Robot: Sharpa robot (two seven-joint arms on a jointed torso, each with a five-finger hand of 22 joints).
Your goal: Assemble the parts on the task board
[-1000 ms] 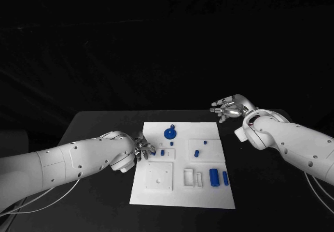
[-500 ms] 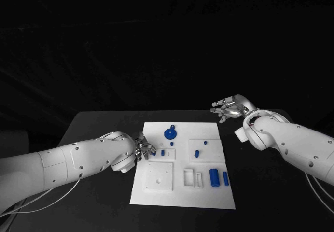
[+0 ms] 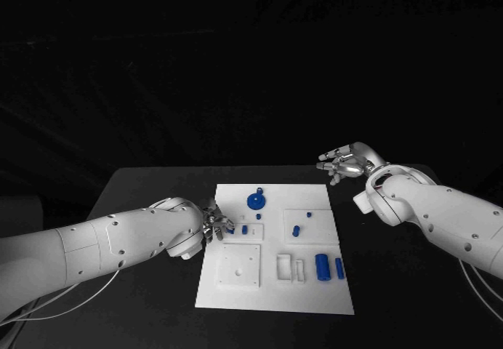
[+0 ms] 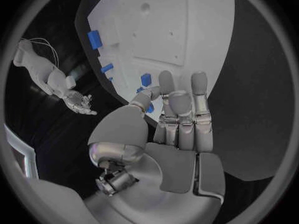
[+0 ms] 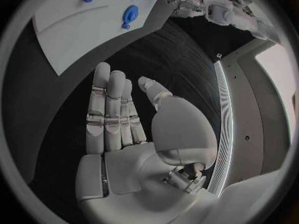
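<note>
Nearest us on the black table [image 3: 147, 185] lies the flat white rectangular task board [image 3: 275, 298]. Along its near right side we see a stubby blue cylinder [image 3: 323, 265] and a thinner blue pin [image 3: 339, 267] lying beside an upright white bracket [image 3: 287, 267]. Left of them sits a raised white square block [image 3: 240, 267] with a small hole.

Further back, at the board's left edge, our silver left hand [image 3: 217, 224] reaches to a shallow white recess with a small blue peg [image 3: 244, 229] in it. Whether the fingers grip a part, we cannot tell. The left wrist view shows the fingers [image 4: 181, 107] bent and the thumb curled in towards them over small blue pieces [image 4: 146, 79].

Beyond sits a round blue disc [image 3: 256, 199]. Farthest, off the board's right corner, our silver right hand [image 3: 346, 163] hangs with fingers apart, holding nothing; the right wrist view confirms its palm [image 5: 127, 134] bare.
</note>
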